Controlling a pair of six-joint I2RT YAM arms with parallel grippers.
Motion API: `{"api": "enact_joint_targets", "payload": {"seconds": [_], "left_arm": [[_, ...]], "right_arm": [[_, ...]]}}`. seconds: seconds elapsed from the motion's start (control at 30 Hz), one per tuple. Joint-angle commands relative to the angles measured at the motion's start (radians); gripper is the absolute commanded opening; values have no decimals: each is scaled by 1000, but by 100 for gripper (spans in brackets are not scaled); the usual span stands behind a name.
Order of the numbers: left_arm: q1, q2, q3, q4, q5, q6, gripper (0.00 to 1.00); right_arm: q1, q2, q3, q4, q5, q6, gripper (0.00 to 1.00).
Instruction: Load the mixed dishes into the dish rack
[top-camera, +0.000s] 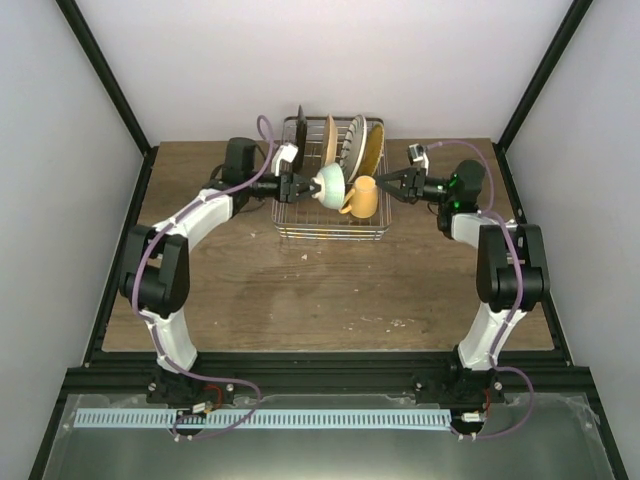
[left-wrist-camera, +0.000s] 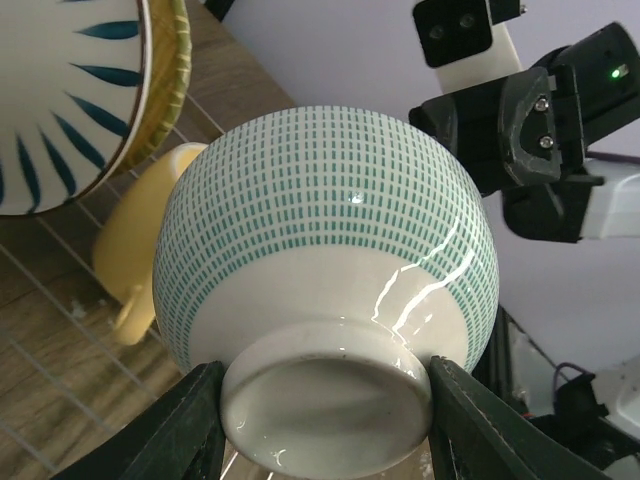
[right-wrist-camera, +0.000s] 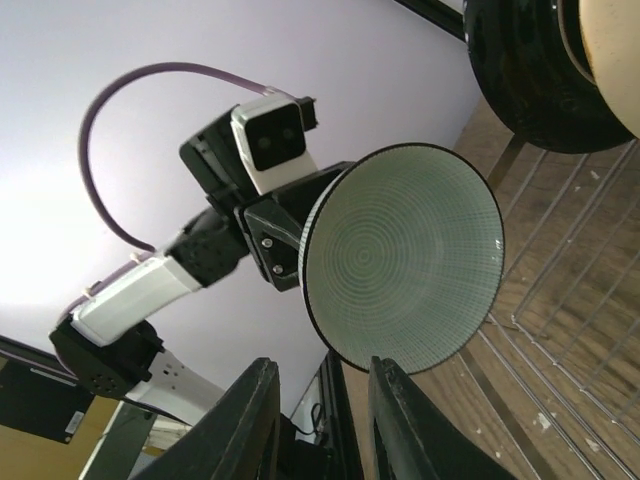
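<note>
plain white walls closed in a wooden table, and the dish rack sat toward its far edge, midway between the two arms. several plates stood on edge in the rear half of the dish rack, leaning among the prongs. the yellow mug lay tilted in the front right part of the dish rack.

the left gripper reached in over the left side of the dish rack and was clamped on the foot ring of the mint-green bowl, one finger pressed against each side of the ring. the bowl hung on its side above the front half of the dish rack, mouth turned toward the right arm. it was just beside the mug, though i could not tell whether the two touched. the right gripper hovered at the right side of the dish rack, near the mug, jaws parted with nothing between them.

the step in hand looked to be setting the bowl down. the hold was on a narrow glazed ring, likely slippery, so a slow descent would serve best. the bowl should go to the free patch of grid left of the mug, clear of the leaning plates. the jaws should part only once the rim bore on the wires. the right arm would do well to keep out of the bowl's path.
</note>
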Motion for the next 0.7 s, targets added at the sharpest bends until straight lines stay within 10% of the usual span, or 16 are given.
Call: {"api": "enact_joint_targets", "payload": {"seconds": [0.0, 0.67], "left_arm": [[2, -36, 94, -248, -68, 199, 30], [-17, 122, 436, -766, -363, 459, 29]], "right_arm": [[-20, -51, 54, -360, -35, -279, 25], [-56, -147, 106, -859, -16, -677, 24]]}}
